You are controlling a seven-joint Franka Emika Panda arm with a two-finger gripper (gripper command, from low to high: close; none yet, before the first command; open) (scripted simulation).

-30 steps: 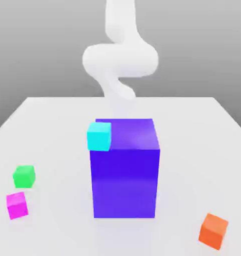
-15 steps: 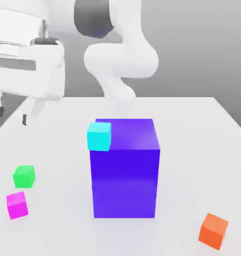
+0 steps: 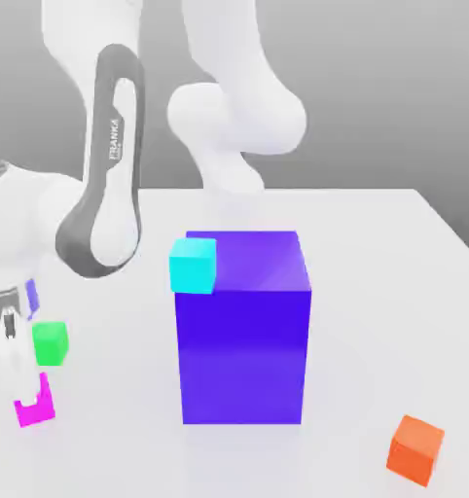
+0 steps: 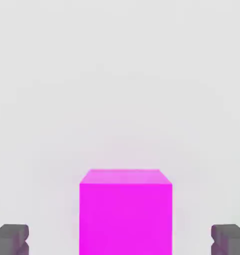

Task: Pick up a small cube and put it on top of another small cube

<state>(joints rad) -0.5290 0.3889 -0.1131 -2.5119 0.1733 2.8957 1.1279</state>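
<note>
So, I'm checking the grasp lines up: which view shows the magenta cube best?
The hand view: the magenta cube sits large between the open gripper's fingers, touching neither. The exterior view shows it small, partly covered by the gripper.

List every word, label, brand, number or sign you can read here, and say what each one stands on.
"FRANKA": light lettering running along the dark panel of the robot arm, in the exterior view; its first letter is hard to make out.
No other text can be read; the cubes and the big blue block bear none on the faces seen.
</note>
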